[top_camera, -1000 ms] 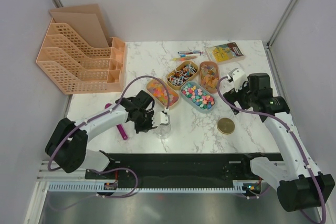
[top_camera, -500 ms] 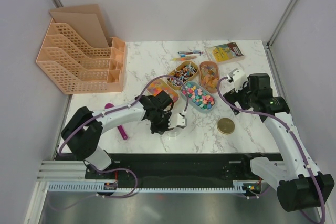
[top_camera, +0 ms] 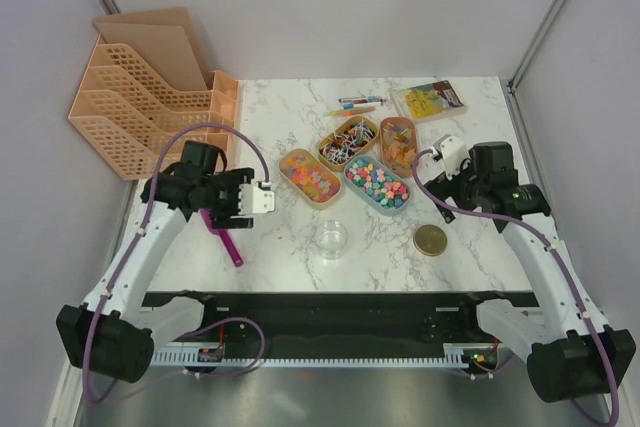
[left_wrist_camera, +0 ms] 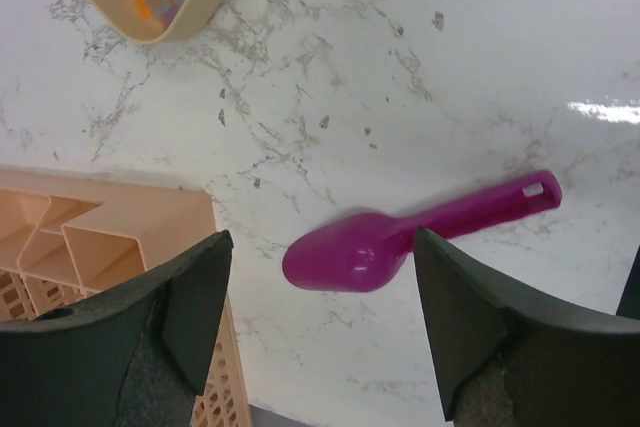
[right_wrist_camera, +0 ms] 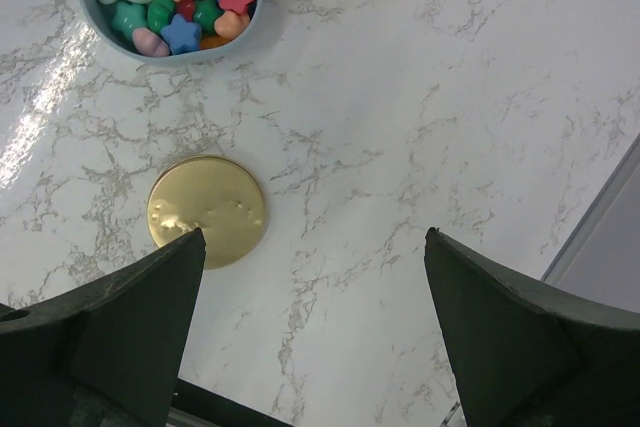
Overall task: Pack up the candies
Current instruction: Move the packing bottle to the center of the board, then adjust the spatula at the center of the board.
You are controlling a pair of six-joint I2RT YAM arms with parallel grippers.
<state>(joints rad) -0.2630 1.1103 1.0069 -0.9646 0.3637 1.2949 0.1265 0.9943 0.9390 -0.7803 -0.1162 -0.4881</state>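
- Since half a second ago the left arm has swung away from the clear jar [top_camera: 331, 238] to the table's left side; the right arm has hardly shifted.
- The candies [top_camera: 377, 184] lie in four small trays clustered at mid-table: pastel multicolour ones in a blue-grey tray [top_camera: 403, 206], bright orange-pink-yellow ones [top_camera: 309, 175] to its left, wrapped striped ones [top_camera: 347, 141] behind, and brown ones [top_camera: 398, 143] at the back right.
- The trays sit close together, some touching.
- The jar stands alone, mouth up, in front of the trays and apart from them, with bare marble all round it as far as the table's near edge.
- A gold lid [top_camera: 431, 240] lies flat to the jar's right, apart from the jar and from the pastel tray.
- The right gripper [right_wrist_camera: 313, 242] hangs spread wide and empty above the marble beside the lid, near the table's right edge and the side wall.
- The left gripper [left_wrist_camera: 320, 247] is also spread wide and empty, poised over the bowl of a magenta scoop [top_camera: 233, 250] lying flat on the marble.
- A peach file organiser [top_camera: 150, 112] crowds that gripper's left finger; its corner shows just beside the scoop's bowl.
- Coloured pens [top_camera: 358, 104] and a flat yellow packet [top_camera: 430, 99] lie near the far edge, behind the trays.
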